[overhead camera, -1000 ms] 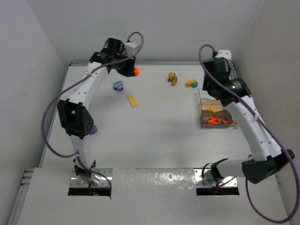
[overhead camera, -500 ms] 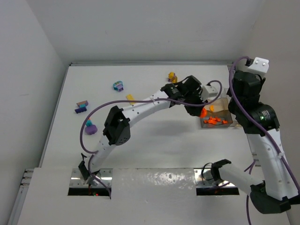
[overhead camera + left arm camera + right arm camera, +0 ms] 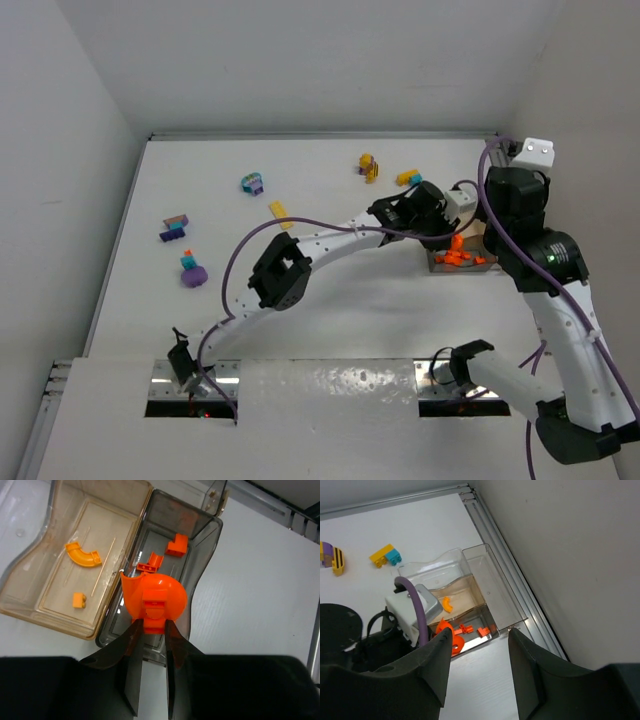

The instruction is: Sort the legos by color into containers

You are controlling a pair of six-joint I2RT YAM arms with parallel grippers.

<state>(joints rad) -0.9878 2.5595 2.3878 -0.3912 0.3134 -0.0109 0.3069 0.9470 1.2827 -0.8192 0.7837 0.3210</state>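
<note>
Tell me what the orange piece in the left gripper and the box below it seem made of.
Orange domed piece: likely hard moulded plastic, glossy; even colour, soft highlights.
Compartment box: likely clear rigid plastic, one section tan-tinted, one smoky; its contents show through the walls.

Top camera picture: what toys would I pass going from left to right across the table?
purple brick stack → teal-and-purple clump → flat yellow brick → yellow-and-purple clump → yellow-and-teal brick → clear box with orange bricks
</note>
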